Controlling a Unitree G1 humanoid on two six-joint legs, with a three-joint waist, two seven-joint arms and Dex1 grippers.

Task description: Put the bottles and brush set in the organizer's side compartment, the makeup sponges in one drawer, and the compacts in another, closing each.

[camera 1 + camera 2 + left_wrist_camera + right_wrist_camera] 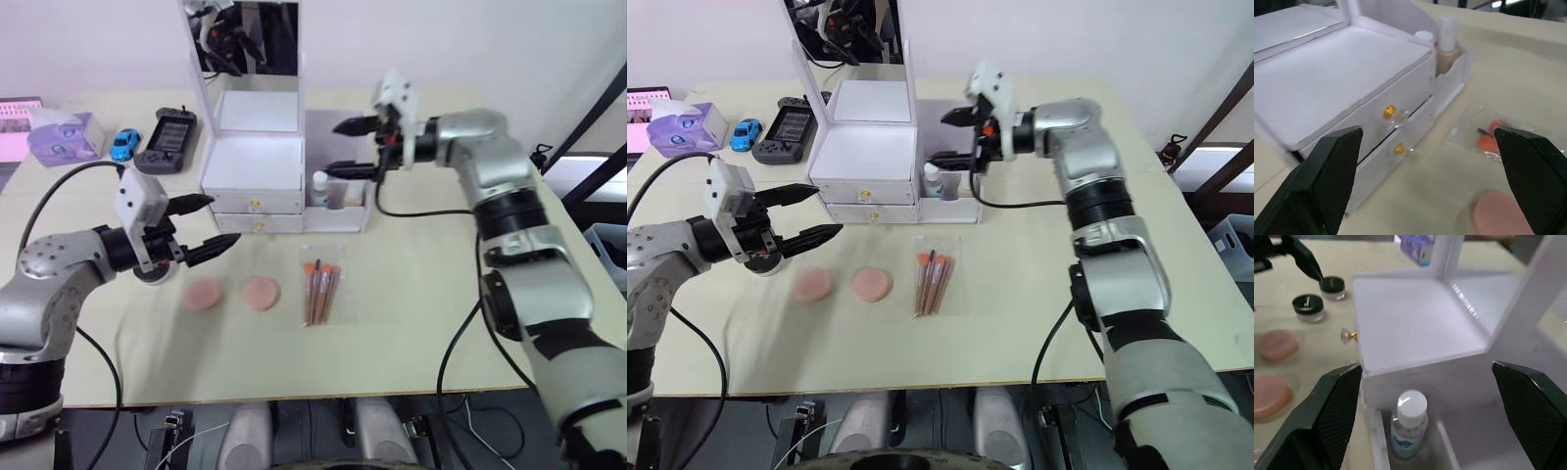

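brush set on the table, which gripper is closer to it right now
Left, narrowly, I judge. The left gripper hangs beside the pink sponges, just across from the brush set; the right gripper is up over the organizer's side compartment.

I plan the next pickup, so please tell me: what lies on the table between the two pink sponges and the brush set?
Nothing: in the left eye view, bare tabletop separates the nearer sponge from the brush set.

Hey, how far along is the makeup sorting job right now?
Done: the clear bluish bottle and slim beige bottle stand in the white organizer's side bin. In hand: nothing; the right tool hangs open over that bin, and the left tool is open near the drawers. Left: the clear brush pouch, two pink round sponges and two black round compacts lie on the table; both drawers are shut.
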